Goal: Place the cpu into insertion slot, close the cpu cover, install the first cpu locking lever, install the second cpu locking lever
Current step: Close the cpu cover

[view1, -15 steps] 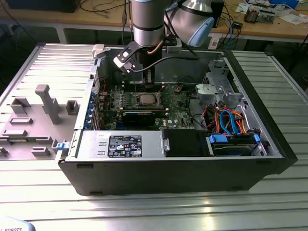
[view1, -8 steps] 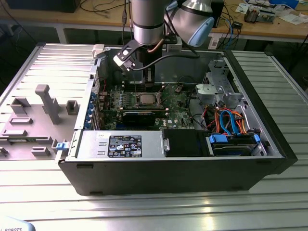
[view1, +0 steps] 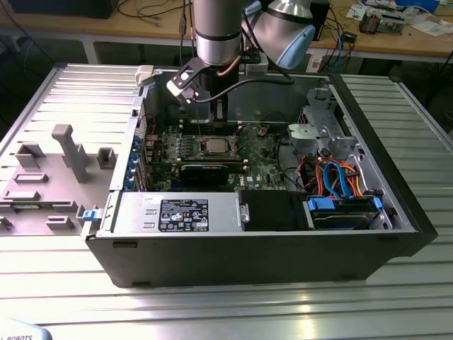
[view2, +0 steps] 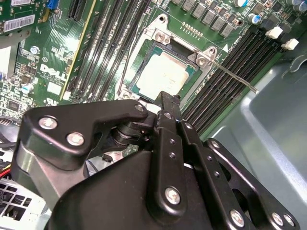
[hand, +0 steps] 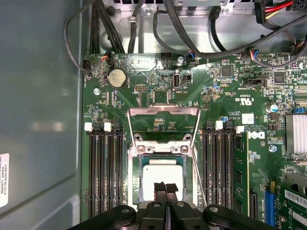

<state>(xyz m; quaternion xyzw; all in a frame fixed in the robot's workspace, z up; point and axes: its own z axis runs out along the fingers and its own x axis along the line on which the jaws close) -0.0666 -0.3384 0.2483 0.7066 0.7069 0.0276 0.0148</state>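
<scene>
- The open computer case (view1: 248, 248) lies on its side on a metal table. The arm reaches down into it over the green motherboard (hand: 158, 81).
- The gripper (hand: 166, 188) hangs just above the chip. Its two black fingers are pressed together and have nothing between them. I cannot tell if the tips touch the chip.
- The cpu cover (hand: 163, 111) is not closed. Its silvery frame lies folded back on the board beyond the socket, so this step is left to do.
- The insertion slot (hand: 136, 177) sits between the two groups of memory slots, and it is filled.
- The cpu (hand: 160, 170) lies flat in the slot with its silvery top up, so I judge the first step done.
- One thin locking lever (view2: 235, 77) stands free beside the socket and is not latched. I cannot make out the second lever.
</scene>
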